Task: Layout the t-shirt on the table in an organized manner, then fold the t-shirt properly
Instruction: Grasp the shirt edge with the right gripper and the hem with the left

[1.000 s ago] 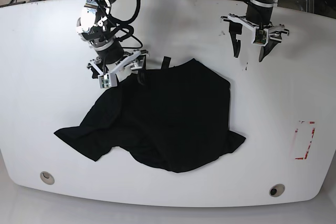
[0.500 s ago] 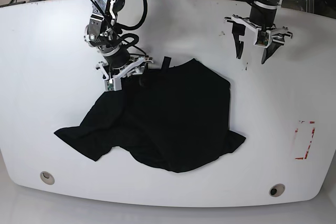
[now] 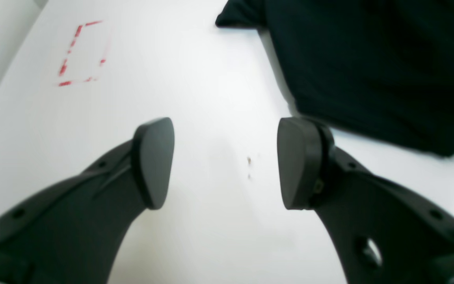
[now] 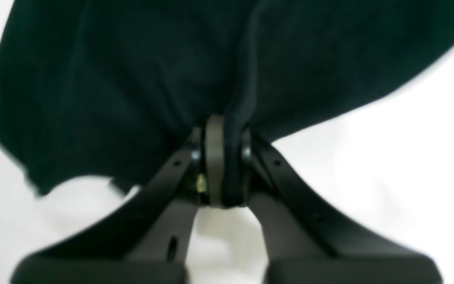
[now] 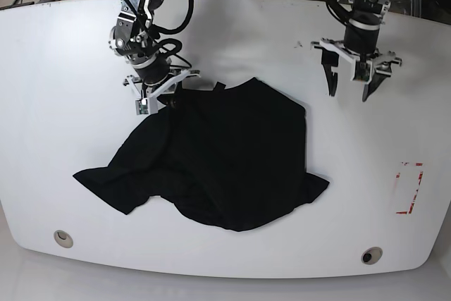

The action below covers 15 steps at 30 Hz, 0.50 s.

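Note:
The black t-shirt (image 5: pixel 218 160) lies crumpled in the middle of the white table (image 5: pixel 56 103). My right gripper (image 5: pixel 163 100) is at the shirt's upper left edge, shut on a fold of the black fabric (image 4: pixel 235 130), as the right wrist view (image 4: pixel 223 161) shows. My left gripper (image 5: pixel 351 89) is open and empty above the bare table, to the right of the shirt. In the left wrist view its fingers (image 3: pixel 154 161) stand wide apart (image 3: pixel 225 163), with the shirt's edge (image 3: pixel 369 67) just beyond the right finger.
A red tape rectangle (image 5: pixel 409 188) marks the table's right side, also in the left wrist view (image 3: pixel 81 53). Two round grey grommet holes (image 5: pixel 63 237) sit near the front edge, the other (image 5: pixel 371 255) at the right. Small dark scuffs (image 3: pixel 249 165) lie between the left fingers.
My right gripper has closed on the shirt's upper left edge and drawn it slightly up and left. My left gripper has shifted right and a little toward the front, still open.

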Available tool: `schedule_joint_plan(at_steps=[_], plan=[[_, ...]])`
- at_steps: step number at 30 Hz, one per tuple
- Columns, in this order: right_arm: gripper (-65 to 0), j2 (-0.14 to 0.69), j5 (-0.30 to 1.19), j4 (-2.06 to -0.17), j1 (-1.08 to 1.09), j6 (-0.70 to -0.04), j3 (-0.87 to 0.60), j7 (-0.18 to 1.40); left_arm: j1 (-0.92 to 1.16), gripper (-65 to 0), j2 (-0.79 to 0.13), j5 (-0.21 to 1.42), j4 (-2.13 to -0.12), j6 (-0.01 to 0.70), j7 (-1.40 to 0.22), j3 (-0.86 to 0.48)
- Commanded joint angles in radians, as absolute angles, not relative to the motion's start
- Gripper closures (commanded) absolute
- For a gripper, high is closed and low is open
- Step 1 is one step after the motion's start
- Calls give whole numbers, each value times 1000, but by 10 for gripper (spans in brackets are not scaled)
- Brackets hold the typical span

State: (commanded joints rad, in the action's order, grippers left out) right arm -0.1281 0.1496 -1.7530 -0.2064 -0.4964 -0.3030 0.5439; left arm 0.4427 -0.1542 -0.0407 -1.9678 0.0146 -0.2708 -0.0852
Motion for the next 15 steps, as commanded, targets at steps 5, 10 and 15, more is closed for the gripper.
schedule_joint_plan(at_steps=[5, 10, 15], plan=[[-8, -128, 150, -1911, -277, -544, -303, 607, 269, -390, -99, -41, -1940, 16, -421, -85], [-8, -128, 148, -1997, -323, -567, -303, 647, 122, -392, -59, -41, -1847, 16, -495, -85], [-8, -128, 148, -2015, -358, -585, -303, 651, 5, -447, -18, -39, -1721, 16, -536, -85]])
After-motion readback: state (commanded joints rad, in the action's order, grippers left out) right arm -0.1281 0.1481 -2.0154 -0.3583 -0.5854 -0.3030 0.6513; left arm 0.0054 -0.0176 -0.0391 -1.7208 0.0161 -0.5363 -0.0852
